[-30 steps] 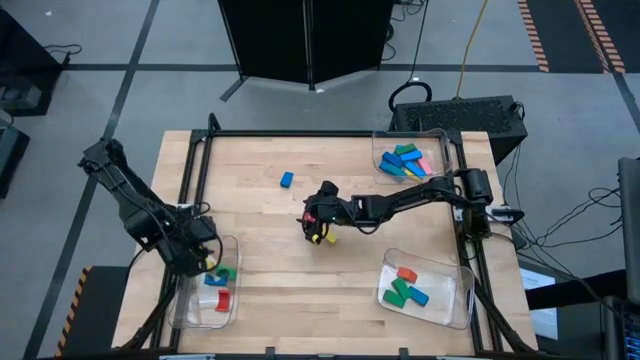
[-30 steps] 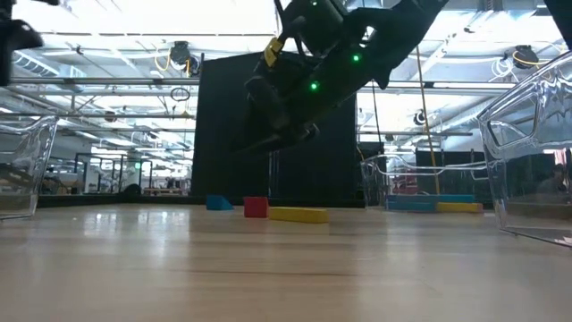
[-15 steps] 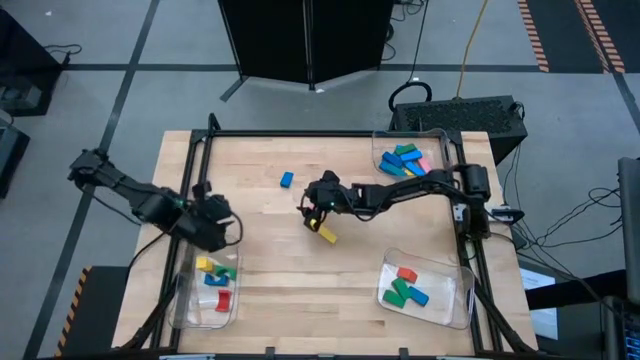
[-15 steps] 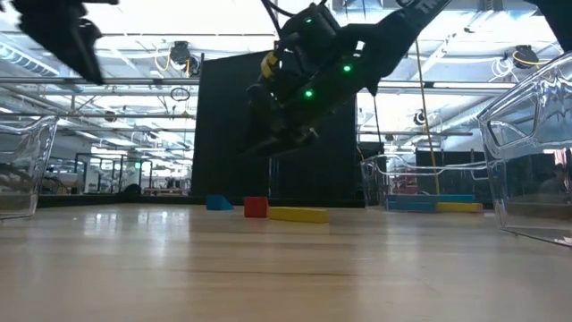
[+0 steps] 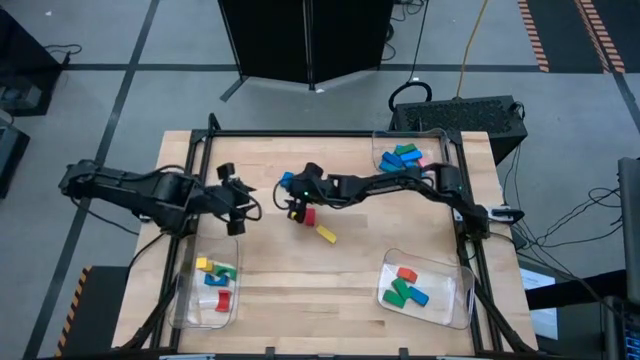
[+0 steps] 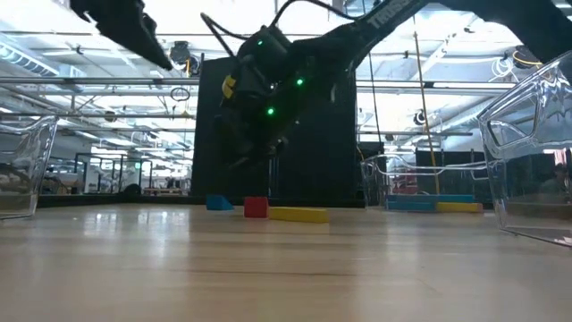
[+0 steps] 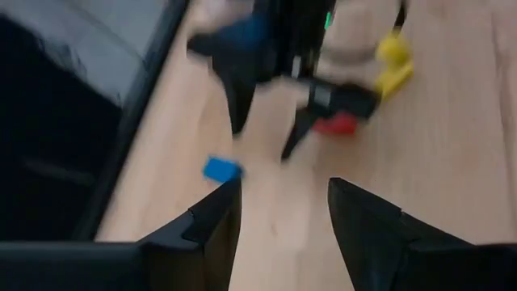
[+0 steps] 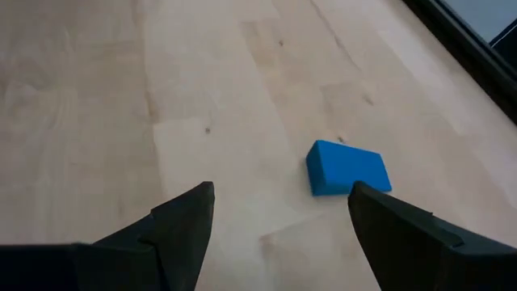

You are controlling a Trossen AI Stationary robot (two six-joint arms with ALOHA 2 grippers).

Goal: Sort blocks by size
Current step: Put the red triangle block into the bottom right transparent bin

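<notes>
Both arms have swung toward the table's far middle; the right gripper [image 5: 295,190], jaws spread and empty, now hangs over the blue block [image 8: 348,169], leaving red block [image 5: 308,215] and yellow block [image 5: 326,234] behind. Next: descend, straddle, pinch. Left gripper [image 5: 240,205] hovers open nearby; its wrist view is smeared.

Three loose blocks on the surface [image 5: 270,270]: one blue block [image 5: 287,180], one red block [image 5: 308,216], one yellow block [image 5: 326,234]. Three clear trays: left tray [image 5: 187,305] holds about four blocks, far right tray [image 5: 443,150] several, exact count unclear, near right tray [image 5: 455,308] about four. Two arms.
</notes>
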